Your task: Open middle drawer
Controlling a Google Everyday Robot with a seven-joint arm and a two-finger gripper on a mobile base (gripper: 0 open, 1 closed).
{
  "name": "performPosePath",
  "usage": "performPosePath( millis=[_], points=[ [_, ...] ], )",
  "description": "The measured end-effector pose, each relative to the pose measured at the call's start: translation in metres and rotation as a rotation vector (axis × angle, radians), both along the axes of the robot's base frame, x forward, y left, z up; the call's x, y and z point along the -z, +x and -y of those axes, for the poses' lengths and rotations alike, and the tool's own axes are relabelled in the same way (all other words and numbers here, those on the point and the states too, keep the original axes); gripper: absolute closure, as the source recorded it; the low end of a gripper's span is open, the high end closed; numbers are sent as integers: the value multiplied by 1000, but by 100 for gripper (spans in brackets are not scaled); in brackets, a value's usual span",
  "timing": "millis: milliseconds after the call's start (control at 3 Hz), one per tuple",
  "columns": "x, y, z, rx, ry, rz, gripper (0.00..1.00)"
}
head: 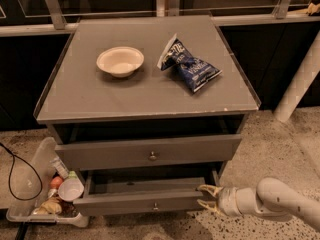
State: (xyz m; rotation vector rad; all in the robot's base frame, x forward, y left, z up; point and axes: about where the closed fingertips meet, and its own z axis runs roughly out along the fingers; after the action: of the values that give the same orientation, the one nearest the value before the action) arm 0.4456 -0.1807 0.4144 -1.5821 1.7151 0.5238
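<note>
The middle drawer, a low grey front with a small round metal knob at its centre, sits near the bottom of a grey cabinet and stands partly pulled out, with its dark inside showing behind the front. At its right end is the gripper, its two pale fingers spread apart, one above the other, right against the end of the front. Whether they press on it cannot be told. The white arm reaches in from the lower right. Above is a taller, wider grey drawer. On the cabinet top rest a white bowl and, to its right, a blue chip bag. A clear bin of odds and ends lies on the floor at the left.
</note>
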Motion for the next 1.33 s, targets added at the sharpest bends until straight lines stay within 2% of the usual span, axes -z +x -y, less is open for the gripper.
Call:
performPosePath(
  millis=[333,667,1000,1333],
  points=[
    [-8,1,1,0,0,0,100],
    [-13,2,3,0,0,0,100],
    [-13,2,3,0,0,0,81],
    [-13,2,3,0,0,0,58]
  ],
)
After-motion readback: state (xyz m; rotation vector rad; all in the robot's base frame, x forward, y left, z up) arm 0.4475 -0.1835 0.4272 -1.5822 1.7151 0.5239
